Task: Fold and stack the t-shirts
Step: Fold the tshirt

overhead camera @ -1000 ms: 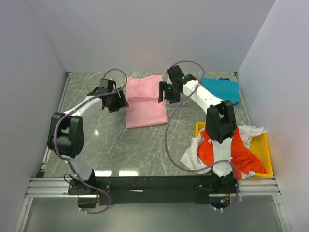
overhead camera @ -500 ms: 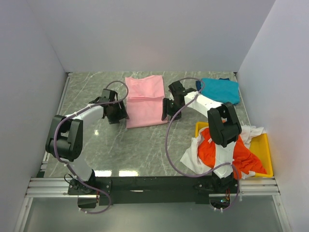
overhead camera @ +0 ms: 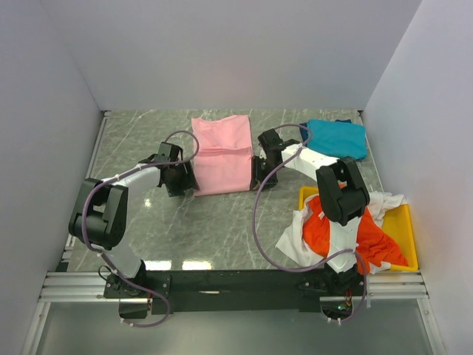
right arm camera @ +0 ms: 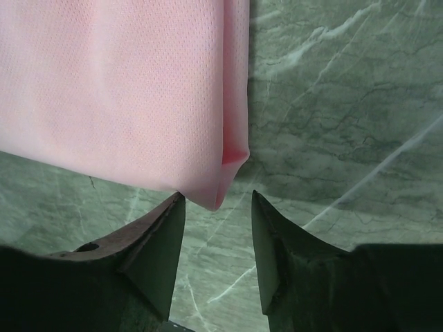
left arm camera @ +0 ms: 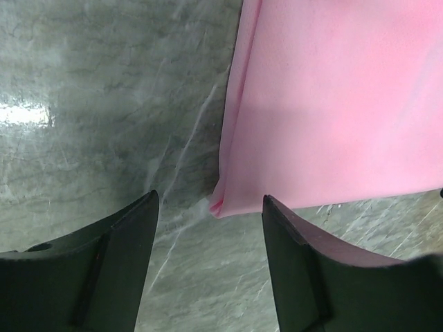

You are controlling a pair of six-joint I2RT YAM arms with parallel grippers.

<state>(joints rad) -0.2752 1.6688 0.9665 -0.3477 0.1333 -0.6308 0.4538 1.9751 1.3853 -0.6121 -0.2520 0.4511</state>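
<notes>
Corners of the folded pink t-shirt (overhead camera: 222, 151) lie on the surface (overhead camera: 222, 222), one inside the released left end effector (left arm camera: 210, 200), the other inside the released right end effector (right arm camera: 218, 196), neither grasped.

Plain white walls (overhead camera: 222, 52) enclose a glossy grey-green marble tabletop (overhead camera: 214, 222) catching glare

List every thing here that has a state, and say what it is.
pink t-shirt, folded flat
teal t-shirt, folded, far right
orange-red t-shirt, crumpled in yellow tray
white t-shirt, crumpled, spilling over tray edge
left gripper, open at pink t-shirt's near left corner
right gripper, open at its near right corner
</notes>
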